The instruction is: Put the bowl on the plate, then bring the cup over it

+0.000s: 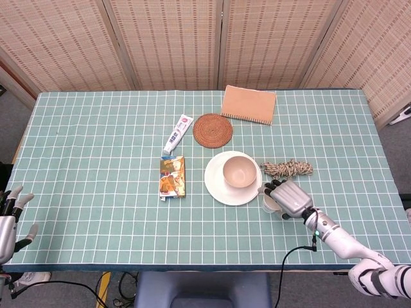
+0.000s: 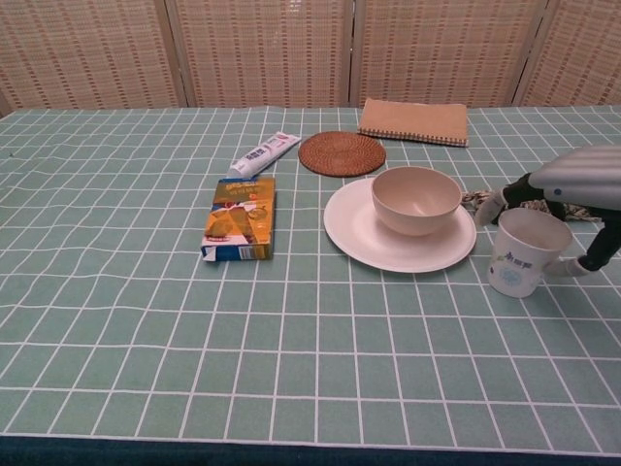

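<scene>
My right hand (image 2: 582,189) wraps around the cup (image 2: 524,252) on the worktop (image 1: 96,160), just right of the plate (image 1: 218,183) holding the bowl (image 1: 239,171). Rope (image 1: 289,168) lies right behind. My left hand (image 1: 8,221) hangs spread off the front-left edge. Carton (image 1: 172,177), toothpaste (image 1: 178,133), coaster (image 1: 212,130) and notebook (image 1: 248,104) sit left and behind.

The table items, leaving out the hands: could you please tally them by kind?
Tableware: 3, namely bowl, plate, cup
Mat: 1, woven coaster
Stationery: 1, notebook
Packaged goods: 2, carton, tube
Rope: 1, bundle
Total: 8
</scene>
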Action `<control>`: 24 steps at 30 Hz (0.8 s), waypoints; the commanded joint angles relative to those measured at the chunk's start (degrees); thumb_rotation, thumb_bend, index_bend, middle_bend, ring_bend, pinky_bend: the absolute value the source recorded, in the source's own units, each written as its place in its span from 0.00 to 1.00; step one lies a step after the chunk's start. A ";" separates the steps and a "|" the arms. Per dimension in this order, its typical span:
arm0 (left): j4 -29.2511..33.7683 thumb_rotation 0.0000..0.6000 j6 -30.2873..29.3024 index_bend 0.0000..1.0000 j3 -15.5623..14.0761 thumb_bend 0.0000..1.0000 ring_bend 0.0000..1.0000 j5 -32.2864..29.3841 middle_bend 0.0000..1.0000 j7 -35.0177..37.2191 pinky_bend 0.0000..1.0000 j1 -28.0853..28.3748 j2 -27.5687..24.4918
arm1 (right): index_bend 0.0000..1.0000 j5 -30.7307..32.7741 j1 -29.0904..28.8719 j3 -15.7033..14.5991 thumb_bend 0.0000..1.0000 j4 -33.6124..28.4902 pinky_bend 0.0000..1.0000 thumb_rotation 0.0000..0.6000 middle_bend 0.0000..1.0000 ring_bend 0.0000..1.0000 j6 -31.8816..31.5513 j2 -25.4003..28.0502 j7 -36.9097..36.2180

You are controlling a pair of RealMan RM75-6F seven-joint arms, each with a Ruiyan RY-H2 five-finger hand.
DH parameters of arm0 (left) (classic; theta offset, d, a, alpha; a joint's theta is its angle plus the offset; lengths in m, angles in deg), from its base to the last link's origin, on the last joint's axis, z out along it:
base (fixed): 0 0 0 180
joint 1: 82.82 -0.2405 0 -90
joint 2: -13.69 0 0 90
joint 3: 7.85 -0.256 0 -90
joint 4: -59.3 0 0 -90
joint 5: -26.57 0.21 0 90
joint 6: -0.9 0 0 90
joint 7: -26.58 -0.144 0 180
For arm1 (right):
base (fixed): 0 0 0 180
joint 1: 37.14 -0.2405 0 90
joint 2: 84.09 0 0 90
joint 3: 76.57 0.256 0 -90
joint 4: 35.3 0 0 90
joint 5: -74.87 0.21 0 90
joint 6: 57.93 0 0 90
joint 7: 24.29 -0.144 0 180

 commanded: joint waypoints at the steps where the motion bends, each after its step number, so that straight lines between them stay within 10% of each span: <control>1: 0.00 1.00 0.01 0.19 0.00 0.33 0.09 0.06 0.01 -0.01 0.00 0.04 0.04 | 0.25 -0.16 0.23 -0.04 0.30 -0.01 0.45 1.00 0.26 0.24 -0.20 0.16 -0.25; 24: 0.69 1.00 0.04 0.19 -0.02 0.33 0.09 0.54 0.01 -0.79 0.00 0.43 0.06 | 0.25 4.79 -5.58 9.37 0.30 -10.18 0.47 1.00 0.27 0.24 0.92 11.01 2.44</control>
